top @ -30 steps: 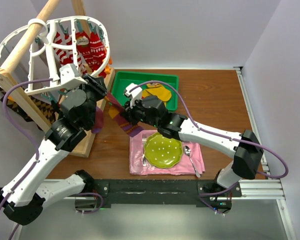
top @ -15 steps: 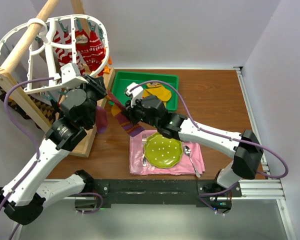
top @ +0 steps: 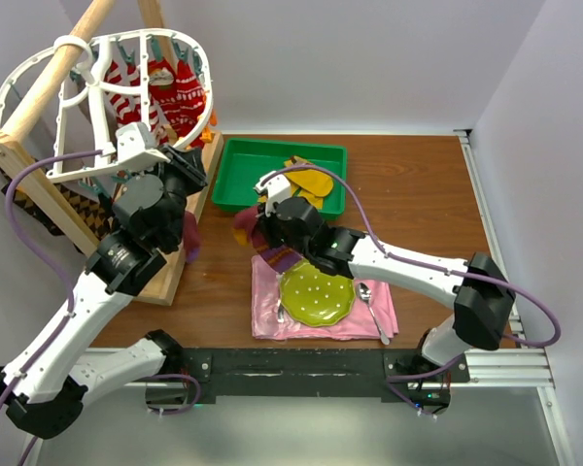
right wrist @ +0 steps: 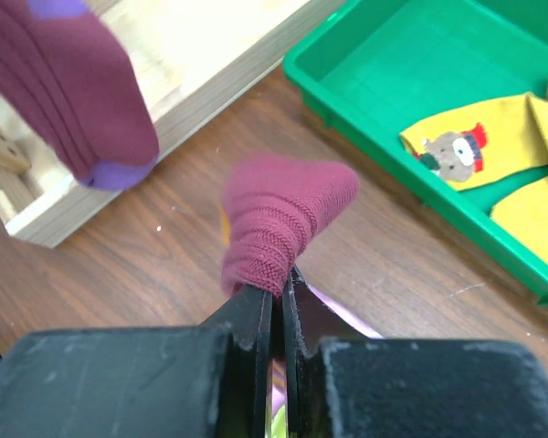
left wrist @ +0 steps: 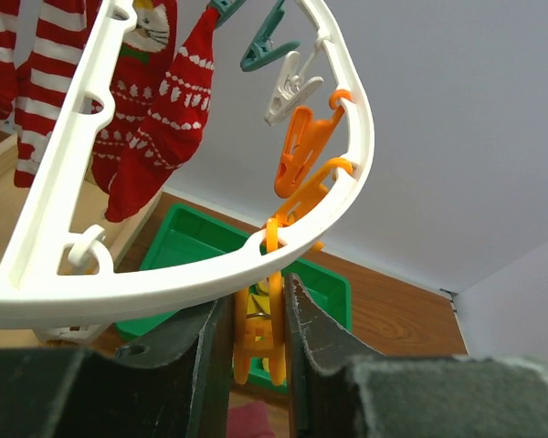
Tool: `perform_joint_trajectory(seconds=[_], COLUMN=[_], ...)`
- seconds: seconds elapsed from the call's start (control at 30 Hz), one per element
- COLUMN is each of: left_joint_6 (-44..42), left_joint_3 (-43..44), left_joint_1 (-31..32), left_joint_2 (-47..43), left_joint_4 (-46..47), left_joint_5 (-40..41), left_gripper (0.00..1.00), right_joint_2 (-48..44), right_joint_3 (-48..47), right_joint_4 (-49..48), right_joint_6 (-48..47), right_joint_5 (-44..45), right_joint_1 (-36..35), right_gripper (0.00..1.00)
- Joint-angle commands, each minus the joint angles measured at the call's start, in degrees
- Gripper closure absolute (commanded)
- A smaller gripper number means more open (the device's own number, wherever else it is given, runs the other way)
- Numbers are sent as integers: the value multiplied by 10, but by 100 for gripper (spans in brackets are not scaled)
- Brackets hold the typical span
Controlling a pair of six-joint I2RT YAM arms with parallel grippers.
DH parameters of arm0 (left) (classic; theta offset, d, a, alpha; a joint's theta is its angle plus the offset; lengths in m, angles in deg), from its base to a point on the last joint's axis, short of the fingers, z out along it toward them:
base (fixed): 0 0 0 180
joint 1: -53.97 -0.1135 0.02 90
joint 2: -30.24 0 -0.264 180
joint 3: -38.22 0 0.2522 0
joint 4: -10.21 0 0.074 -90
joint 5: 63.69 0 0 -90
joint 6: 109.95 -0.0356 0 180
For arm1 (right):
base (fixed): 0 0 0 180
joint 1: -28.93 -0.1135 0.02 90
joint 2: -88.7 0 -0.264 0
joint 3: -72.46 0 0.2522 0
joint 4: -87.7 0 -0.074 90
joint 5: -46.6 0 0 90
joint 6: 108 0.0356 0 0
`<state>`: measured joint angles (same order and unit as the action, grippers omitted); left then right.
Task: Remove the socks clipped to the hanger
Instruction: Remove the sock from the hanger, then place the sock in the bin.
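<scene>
Change from the prior frame: the maroon sock [right wrist: 279, 214] is no longer stretched up to the orange clip [left wrist: 256, 333]. It is now bunched in the right gripper [right wrist: 279, 283], whose fingers are clenched on it. It sits over bare wood between the green tray [top: 235, 175] and the pink napkin [top: 267, 311]. The left gripper [left wrist: 258, 301] pinches that clip on the hanger [left wrist: 164, 283] rim. A second maroon sock [right wrist: 64, 82] hangs beside the wooden base [right wrist: 192, 55]. The tabletop [top: 418, 194] is open right of the tray.

top view: fixed, high behind the arm bases, looking down and forward from far off; takes in the whole table [top: 418, 194].
left wrist: close under the hanger [left wrist: 164, 290] rim, about level toward the wall; its fingers [left wrist: 205, 365] and a clip [left wrist: 258, 328] sit at the bottom edge.
right wrist: low over the table, looking down past its fingers [right wrist: 256, 319] at a maroon sock [right wrist: 283, 219].
top + left wrist: hanger, red socks [left wrist: 164, 128], tray [left wrist: 178, 245].
top + right wrist: tray, yellow socks [right wrist: 475, 137], maroon sock.
both wrists: tray.
</scene>
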<state>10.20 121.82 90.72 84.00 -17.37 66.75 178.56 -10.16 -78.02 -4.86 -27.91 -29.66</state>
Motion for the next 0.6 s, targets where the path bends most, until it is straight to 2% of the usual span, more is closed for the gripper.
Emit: perform_joint_trajectory(seconds=[0.0, 0.03, 0.13, 0.23, 0.57], left_joint_6=[-27, -27, -33, -36, -54], left_joint_3=[2, -1, -10, -16, -28], left_joint_1=[-5, -6, -5, -5, -5], left_joint_2=[-11, -12, -21, -33, -44], left_joint_4=[26, 24, 22, 18, -14], left_joint_5=[-32, -38, -67, -98, -224], left_gripper=[70, 53, 37, 27, 24], right_joint_2=[-41, -43, -49, -45, -35], right_joint_3=[-31, -35, -46, -63, -100], right_joint_4=[5, 7, 15, 30, 41], right_joint_6=[16, 16, 19, 15, 9], right_joint_5=[39, 41, 48, 57, 27], right_joint_1=[1, 1, 3, 6, 67], right_gripper=[100, 100, 100, 100, 100])
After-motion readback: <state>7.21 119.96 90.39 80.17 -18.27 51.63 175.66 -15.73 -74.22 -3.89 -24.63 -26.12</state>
